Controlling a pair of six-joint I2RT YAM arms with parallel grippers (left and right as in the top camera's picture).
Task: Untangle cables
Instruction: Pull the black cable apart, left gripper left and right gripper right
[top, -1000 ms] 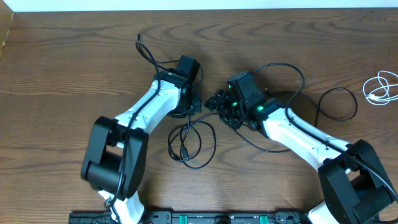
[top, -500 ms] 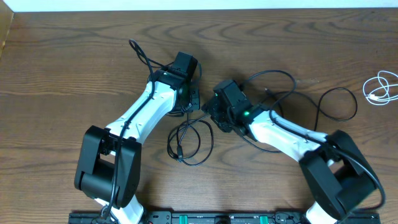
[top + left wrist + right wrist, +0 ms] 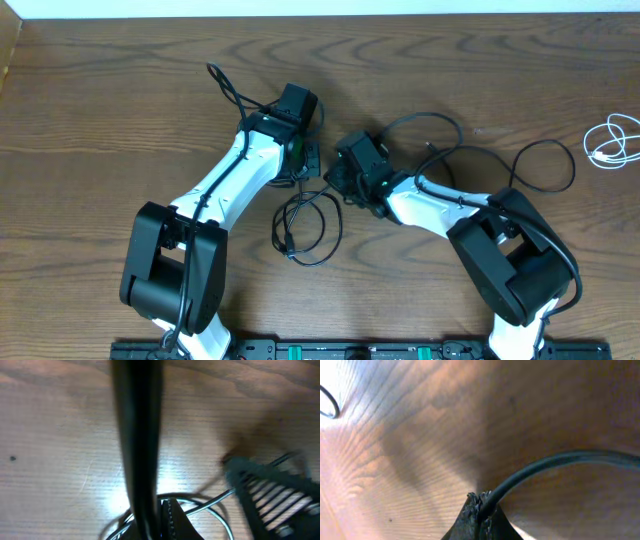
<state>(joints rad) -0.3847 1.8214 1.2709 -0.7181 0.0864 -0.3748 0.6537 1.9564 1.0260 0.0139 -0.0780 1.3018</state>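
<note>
Black thin cord with small plug ends [image 3: 312,264] [image 3: 545,462] is lying looped across the brown wooden table [image 3: 100,110], with both grippers working at mid-table. The left gripper [image 3: 312,160] is pinching one stretch. Just beside it, the right gripper [image 3: 338,180] [image 3: 480,510] is clamping another. A short white cord [image 3: 612,140] is lying coiled well apart, near the right edge.

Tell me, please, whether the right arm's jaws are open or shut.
Shut on the black cable: the right wrist view shows them pinched together, with the cable emerging between them.
</note>
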